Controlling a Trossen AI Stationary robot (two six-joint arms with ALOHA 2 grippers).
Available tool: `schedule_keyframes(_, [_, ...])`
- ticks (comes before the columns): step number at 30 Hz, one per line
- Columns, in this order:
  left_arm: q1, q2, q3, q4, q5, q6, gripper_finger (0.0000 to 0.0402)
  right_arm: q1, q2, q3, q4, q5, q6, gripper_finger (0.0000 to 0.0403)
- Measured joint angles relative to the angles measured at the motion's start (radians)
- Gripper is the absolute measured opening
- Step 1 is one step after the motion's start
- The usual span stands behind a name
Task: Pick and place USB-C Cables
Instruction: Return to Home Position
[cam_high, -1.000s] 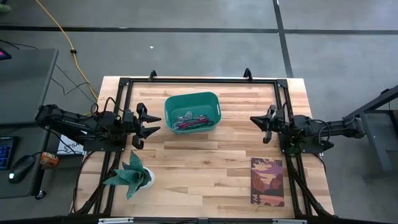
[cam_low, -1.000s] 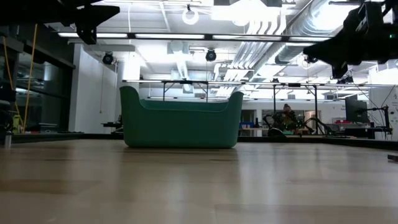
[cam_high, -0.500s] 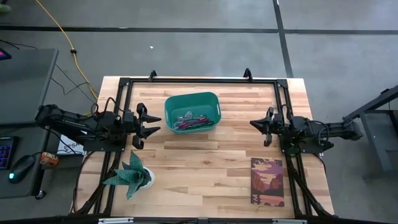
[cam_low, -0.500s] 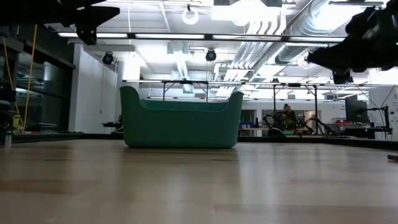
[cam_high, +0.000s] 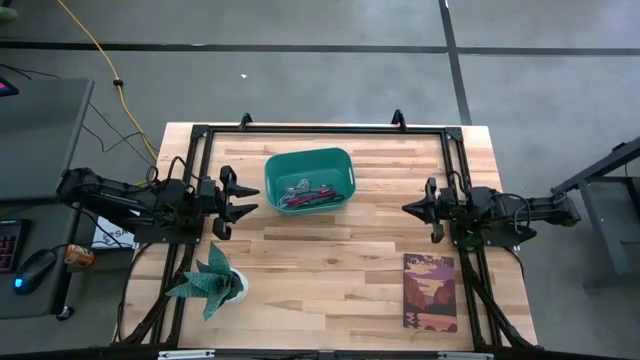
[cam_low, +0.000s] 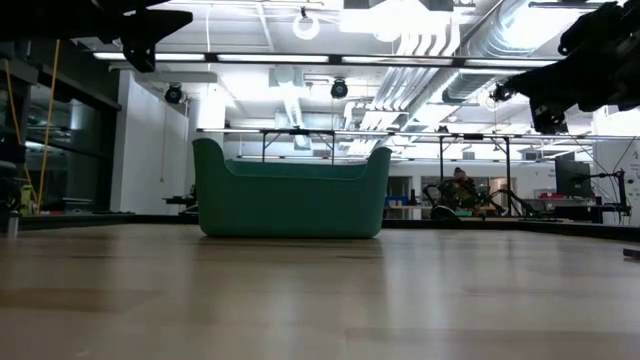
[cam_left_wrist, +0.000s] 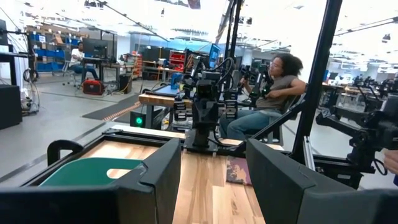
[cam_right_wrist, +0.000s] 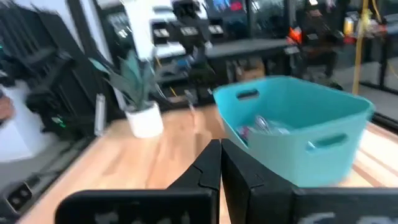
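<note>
At left of the bench (cam_high: 340, 255), the left gripper (cam_high: 238, 204) hangs with jaws released, empty; centre, USB-C cables (cam_high: 305, 194) lie inside the green bin (cam_high: 310, 155); right, the right gripper (cam_high: 412, 208) has jaws clenched on nothing. You should draw it back level, clear of the bin.

'SA' is legible in the dark print on the white sheet (cam_high: 106, 237) left of the light wooden tabletop (cam_high: 330, 245).

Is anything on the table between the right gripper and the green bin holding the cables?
Nothing visible: only bare tabletop lies between the right gripper and the green bin, where the cables lie.
</note>
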Motion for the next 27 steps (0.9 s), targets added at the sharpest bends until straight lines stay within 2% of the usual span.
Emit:
schedule_keyframes(2, [0.0, 0.0, 0.0, 0.0, 0.0, 0.0, 0.0161, 0.0, 0.001, -0.025, 0.062, -0.026, -0.009, 0.0])
schedule_keyframes(11, [0.0, 0.0, 0.0, 0.001, 0.0, 0.0, 0.0161, 0.0, 0.001, -0.025, 0.054, -0.106, -0.007, 0.0])
schedule_keyframes(20, [0.0, 0.0, 0.0, -0.002, -0.001, -0.008, 0.0161, 0.0, 0.002, -0.025, 0.055, -0.101, -0.062, 0.0])
schedule_keyframes(27, [0.0, 0.0, 0.0, -0.005, -0.001, -0.019, 0.0161, 0.0, 0.002, -0.025, 0.055, -0.101, -0.022, 0.0])
